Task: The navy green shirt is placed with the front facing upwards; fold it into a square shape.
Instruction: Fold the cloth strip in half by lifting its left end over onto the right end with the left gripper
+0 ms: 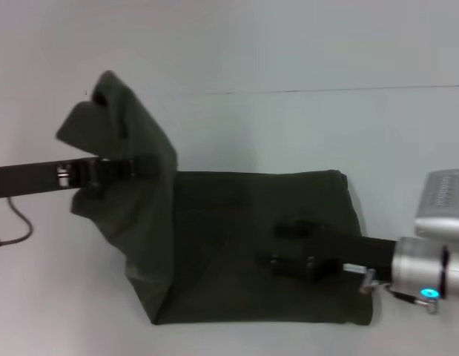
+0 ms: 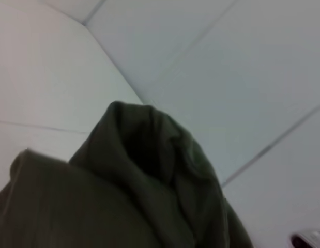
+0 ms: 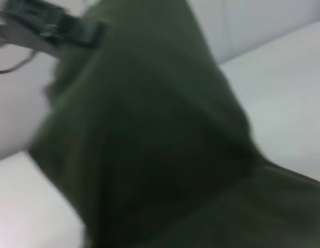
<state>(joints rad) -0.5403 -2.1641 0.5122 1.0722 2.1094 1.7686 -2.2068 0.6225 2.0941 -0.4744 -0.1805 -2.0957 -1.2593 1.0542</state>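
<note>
The shirt (image 1: 236,245) lies on the white table (image 1: 303,126), its main part flat. The right gripper (image 1: 288,247) moves over that flat part, jaws apart with cloth under them. Farther off, the left gripper (image 1: 133,167) holds the shirt's left end lifted into a peak, jaws closed on the cloth.

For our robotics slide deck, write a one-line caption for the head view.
Left end effector lifts one end of the navy green shirt while the right end effector moves over the flat part.
</note>
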